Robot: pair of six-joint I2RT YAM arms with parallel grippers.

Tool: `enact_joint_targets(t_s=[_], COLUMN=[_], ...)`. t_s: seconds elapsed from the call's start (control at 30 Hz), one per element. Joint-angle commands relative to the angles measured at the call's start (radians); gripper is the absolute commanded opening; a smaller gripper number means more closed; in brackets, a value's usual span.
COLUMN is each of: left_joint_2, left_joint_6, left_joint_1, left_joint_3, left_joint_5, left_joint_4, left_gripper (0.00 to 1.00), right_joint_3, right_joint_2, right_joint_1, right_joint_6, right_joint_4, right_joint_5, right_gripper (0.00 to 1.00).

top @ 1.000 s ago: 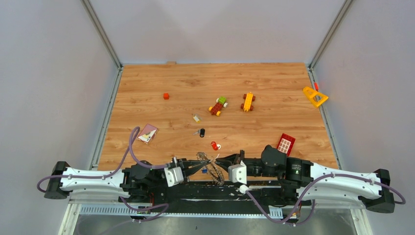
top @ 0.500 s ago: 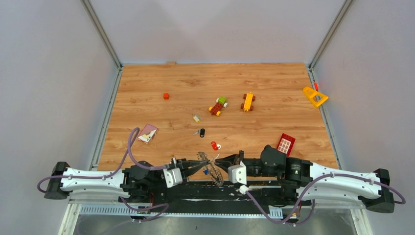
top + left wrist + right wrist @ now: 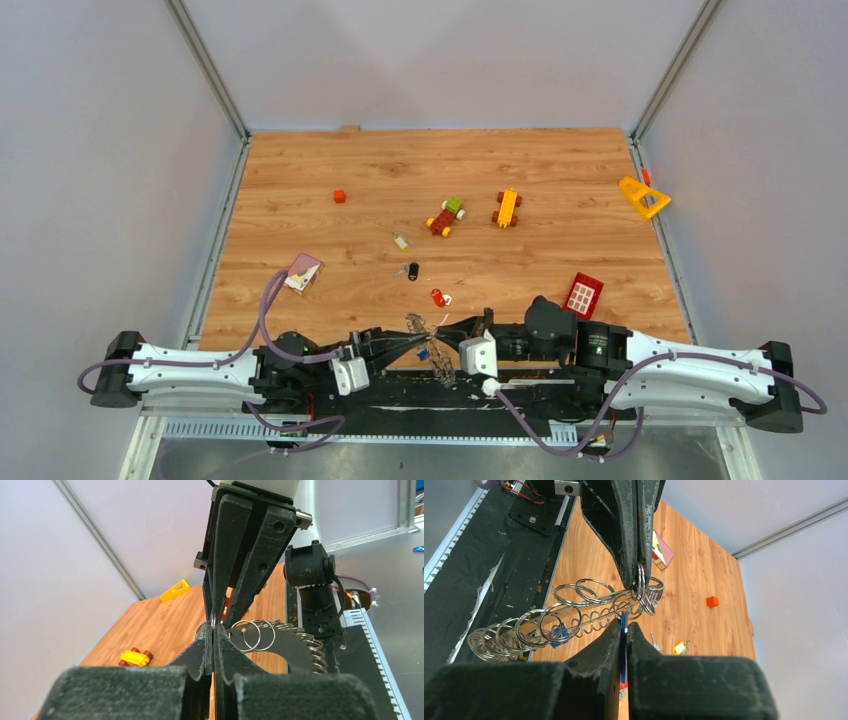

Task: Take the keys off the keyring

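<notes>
The keyring (image 3: 438,360), a flat grey metal ring with a coiled rim (image 3: 300,647) (image 3: 574,620) and several thin wire rings, hangs between my two grippers at the near table edge. My left gripper (image 3: 214,627) (image 3: 425,338) is shut on one small wire ring (image 3: 640,582) of it. Tip to tip with it, my right gripper (image 3: 625,624) (image 3: 447,332) is shut on a blue key (image 3: 624,630). Another blue key (image 3: 558,632) (image 3: 423,353) hangs on the keyring. A black key (image 3: 413,270), a red key (image 3: 438,297) and a yellow-tagged key (image 3: 401,241) (image 3: 680,646) lie loose on the table.
Two toy block vehicles (image 3: 446,216) (image 3: 507,208) stand mid-table, with a small red cube (image 3: 339,196) to their left. A yellow triangle (image 3: 643,197) lies far right, a red block (image 3: 584,294) near the right arm and a pink card (image 3: 302,272) on the left.
Both wrists have shifted slightly, the right arm a little to the left. The keyring has turned.
</notes>
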Motion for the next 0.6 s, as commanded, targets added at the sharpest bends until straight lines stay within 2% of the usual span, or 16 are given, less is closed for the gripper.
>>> enact_joint_targets(t_s=[0.0,0.57], left_joint_2=[-0.011,-0.029], left_joint_6=[0.045,0.09], left_joint_1=[0.004,0.004], left_joint_3=[0.0,-0.03], left_joint_5=[0.026,-0.073], left_joint_4=[0.122,0.178], left_gripper=[0.0,0.0], right_joint_3=[0.045,0.028], right_joint_2=[0.009,-0.042], right_joint_1=[0.001,0.001], right_joint_6=[-0.003,0.015], right_joint_4=[0.046,0.01], right_joint_5=[-0.016,-0.026], right_gripper=[0.0,0.0])
